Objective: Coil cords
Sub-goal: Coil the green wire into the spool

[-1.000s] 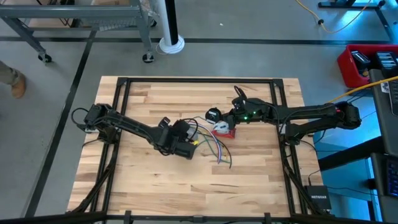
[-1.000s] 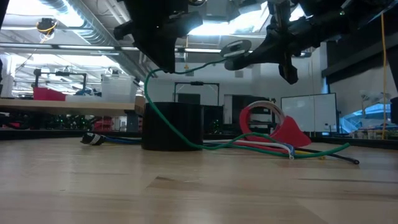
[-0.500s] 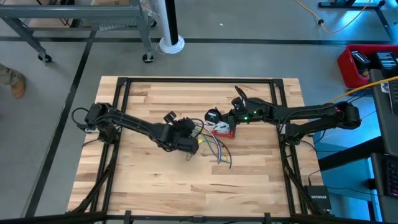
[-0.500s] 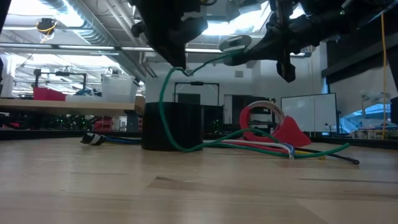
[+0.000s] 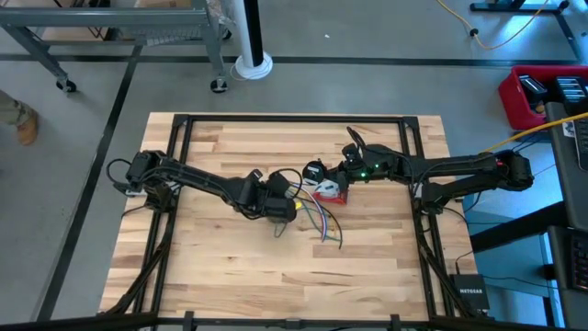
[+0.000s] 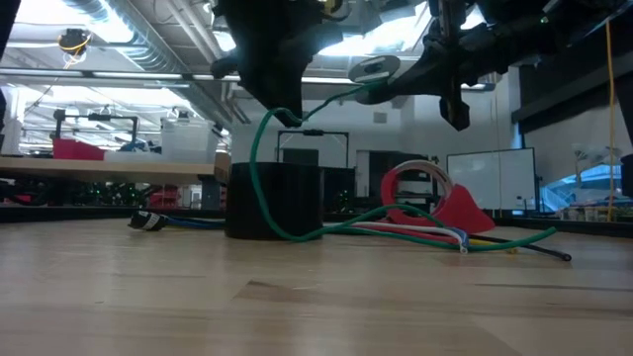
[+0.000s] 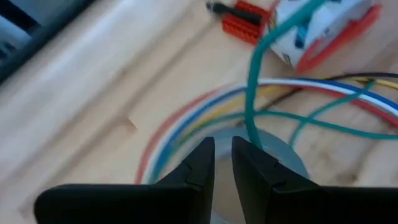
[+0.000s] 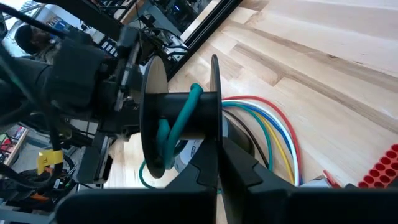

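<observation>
While the right gripper [image 5: 315,171], fingers pressed on the rim of a small spool [image 8: 180,121], holds it above mid-table, the green cord [image 6: 259,158] runs from the spool's hub at about 8 o'clock down to the left gripper [image 5: 287,208], nearly shut around the cord. Since a second ago, the left gripper has advanced toward the spool.

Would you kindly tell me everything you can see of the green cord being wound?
The green cord is thin, flexible and smooth-coated. One end wraps the hub of a small dark spool, whose flange the shut right gripper holds above the table. From there it runs to the left gripper, whose fingers pinch it. It then loops down beside a dark roll and trails across the wooden table among other coloured wires.
</observation>
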Available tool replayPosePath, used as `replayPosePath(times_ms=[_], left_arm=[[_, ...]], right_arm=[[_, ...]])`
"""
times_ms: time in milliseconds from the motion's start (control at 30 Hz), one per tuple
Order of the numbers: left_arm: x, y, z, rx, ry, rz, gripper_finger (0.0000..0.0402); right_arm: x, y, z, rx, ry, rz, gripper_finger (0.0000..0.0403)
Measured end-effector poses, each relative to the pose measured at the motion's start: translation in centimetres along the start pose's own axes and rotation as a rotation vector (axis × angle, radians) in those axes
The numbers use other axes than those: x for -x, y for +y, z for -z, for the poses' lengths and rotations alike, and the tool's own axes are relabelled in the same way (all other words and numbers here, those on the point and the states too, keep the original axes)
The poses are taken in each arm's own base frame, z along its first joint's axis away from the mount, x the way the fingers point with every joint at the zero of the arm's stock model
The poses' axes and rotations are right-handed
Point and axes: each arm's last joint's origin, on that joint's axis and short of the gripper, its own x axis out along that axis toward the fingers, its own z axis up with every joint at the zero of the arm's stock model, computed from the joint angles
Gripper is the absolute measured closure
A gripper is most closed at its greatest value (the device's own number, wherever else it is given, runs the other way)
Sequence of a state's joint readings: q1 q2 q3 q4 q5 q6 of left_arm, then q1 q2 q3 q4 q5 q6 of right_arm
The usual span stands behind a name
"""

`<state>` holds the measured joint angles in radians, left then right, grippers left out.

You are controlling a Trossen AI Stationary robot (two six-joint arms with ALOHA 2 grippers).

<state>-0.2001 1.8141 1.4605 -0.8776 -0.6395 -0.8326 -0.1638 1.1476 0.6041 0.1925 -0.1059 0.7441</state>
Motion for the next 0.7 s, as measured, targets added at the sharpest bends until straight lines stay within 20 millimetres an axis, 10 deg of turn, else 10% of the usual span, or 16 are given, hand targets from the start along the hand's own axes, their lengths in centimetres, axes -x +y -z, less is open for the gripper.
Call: replayPosePath(times_ms=[700], left_arm=[[-0.85, 0.6, -0.4, 0.107, 0.155, 0.093, 0.0353]], right_arm=[[0.01, -0.19, -0.06, 0.029, -0.034, 0.051, 0.04]])
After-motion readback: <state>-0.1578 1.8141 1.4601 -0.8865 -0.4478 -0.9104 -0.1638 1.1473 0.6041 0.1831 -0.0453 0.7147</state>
